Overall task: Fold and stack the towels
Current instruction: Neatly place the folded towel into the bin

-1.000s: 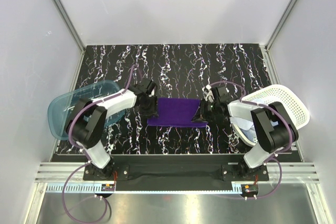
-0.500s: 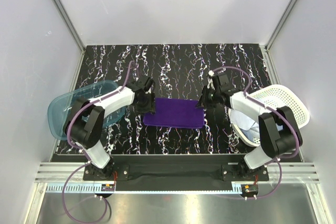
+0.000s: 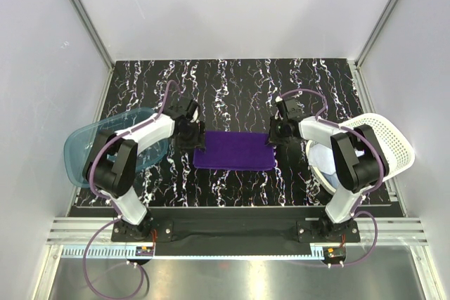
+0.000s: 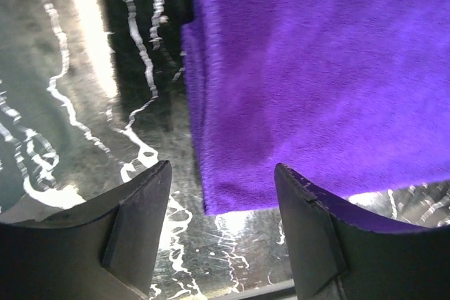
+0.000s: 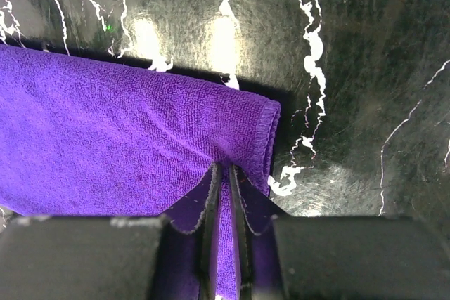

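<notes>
Clamping purple towel, right pincer; left pincer gapes over its left edge

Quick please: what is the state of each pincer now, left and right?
Left pincer: open, gripping nothing.
Right pincer: closed on the edge of the deep purple cloth towel.

Plain white walls enclose a glossy black table veined white, with bright glare
</notes>
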